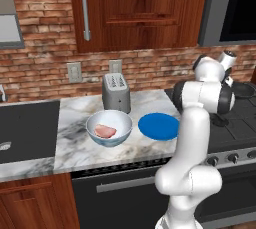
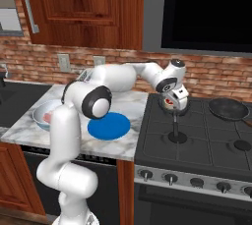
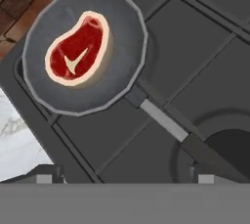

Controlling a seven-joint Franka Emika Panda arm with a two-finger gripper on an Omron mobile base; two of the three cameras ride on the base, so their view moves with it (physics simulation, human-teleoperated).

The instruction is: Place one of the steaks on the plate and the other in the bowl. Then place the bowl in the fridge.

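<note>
With the pink steak [image 1: 105,131] already set in the bowl [image 1: 109,128], the gripper [image 2: 173,102] is held wide open and empty above the pan [image 3: 85,49], red steak [image 3: 78,50] at 10 o'clock, for the plate [image 1: 158,126].

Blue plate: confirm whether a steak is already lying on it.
No. The blue plate is bare, while the pale pink steak lies in the bowl beside it.
</note>
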